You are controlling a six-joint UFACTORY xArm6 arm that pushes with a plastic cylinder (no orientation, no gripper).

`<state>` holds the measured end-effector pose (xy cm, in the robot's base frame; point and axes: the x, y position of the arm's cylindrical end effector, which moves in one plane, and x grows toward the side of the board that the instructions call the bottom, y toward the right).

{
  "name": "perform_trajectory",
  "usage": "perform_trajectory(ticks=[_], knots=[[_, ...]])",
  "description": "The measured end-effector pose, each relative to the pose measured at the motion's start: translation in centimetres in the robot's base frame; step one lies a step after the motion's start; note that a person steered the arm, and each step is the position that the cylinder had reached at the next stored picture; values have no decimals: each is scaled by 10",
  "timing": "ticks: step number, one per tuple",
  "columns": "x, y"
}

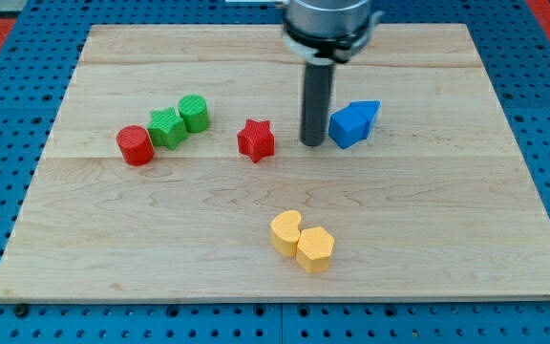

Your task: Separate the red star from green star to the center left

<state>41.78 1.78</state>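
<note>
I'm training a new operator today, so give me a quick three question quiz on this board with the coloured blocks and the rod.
1. True or false: my tip touches the red star.
2. Which block sits nearest the green star? A) green cylinder B) yellow hexagon C) blue cube
3. Fill in: my tip stands between the red star and the ____ blocks.

Key: 1 false, a gap shows. 2 A. 3 blue.
</note>
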Motion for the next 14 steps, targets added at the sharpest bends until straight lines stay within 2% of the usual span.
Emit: perform_trajectory(ticks=[2, 4, 5, 10, 12, 14], knots=[[15, -150], [-12, -159], [-16, -188], [11, -229], [0, -232], [-39, -248]])
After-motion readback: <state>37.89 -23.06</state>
